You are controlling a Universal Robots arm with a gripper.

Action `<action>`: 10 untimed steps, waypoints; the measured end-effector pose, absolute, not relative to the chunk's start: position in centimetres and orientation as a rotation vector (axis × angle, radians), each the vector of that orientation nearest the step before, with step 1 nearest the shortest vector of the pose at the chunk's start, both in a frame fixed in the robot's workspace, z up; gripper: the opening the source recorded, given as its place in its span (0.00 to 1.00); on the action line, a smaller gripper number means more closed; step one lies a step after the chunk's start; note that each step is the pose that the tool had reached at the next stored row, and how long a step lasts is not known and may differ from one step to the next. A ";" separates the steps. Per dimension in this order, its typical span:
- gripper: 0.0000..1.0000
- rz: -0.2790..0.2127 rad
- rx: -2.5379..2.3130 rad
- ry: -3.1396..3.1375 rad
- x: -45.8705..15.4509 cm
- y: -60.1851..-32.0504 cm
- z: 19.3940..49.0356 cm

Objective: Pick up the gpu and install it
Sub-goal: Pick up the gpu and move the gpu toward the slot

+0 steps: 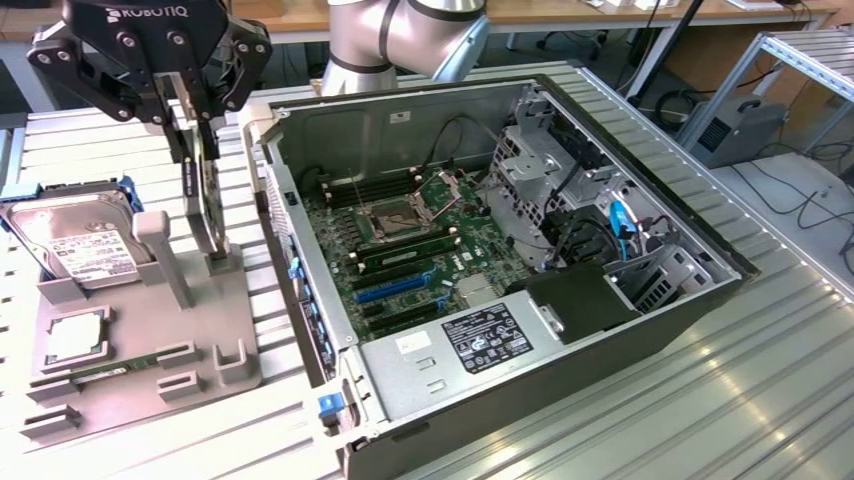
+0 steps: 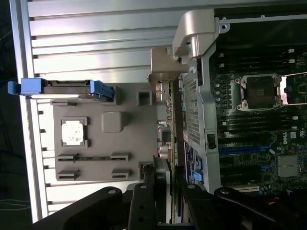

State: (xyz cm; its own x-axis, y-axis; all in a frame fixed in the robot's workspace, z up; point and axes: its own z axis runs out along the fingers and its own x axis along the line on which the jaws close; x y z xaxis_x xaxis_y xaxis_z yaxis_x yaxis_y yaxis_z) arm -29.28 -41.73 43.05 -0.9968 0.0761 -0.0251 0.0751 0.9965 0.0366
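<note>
Above the grey holder (image 1: 200, 310) just beside the open computer case (image 1: 667, 310), the gpu (image 1: 203, 195) hung on edge in the air, a thin dark card with a silvery strip facing the exterior camera. Its flat faces ran parallel to the case's near side wall, and from the wrist camera its narrow edge (image 2: 171, 129) lay in line with that wall. Whether its long axis ran upright or along the wall could not be told. Directly above it, the hand (image 1: 194, 135) straddled the card's upper edge (image 2: 169, 167); it was clamped on the card. On the exterior view's left, a hard drive (image 1: 80, 245) leaned in the holder, near the card but apart from it. Holder and case both rested on the slatted metal bench (image 1: 747, 400).
</note>
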 end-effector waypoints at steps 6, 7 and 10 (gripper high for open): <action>0.27 0.055 0.118 3.112 -29.2 -41.7 43.1; 0.27 0.055 0.118 3.112 -29.1 -41.7 43.1; 0.27 0.055 0.118 3.112 -29.1 -41.7 43.1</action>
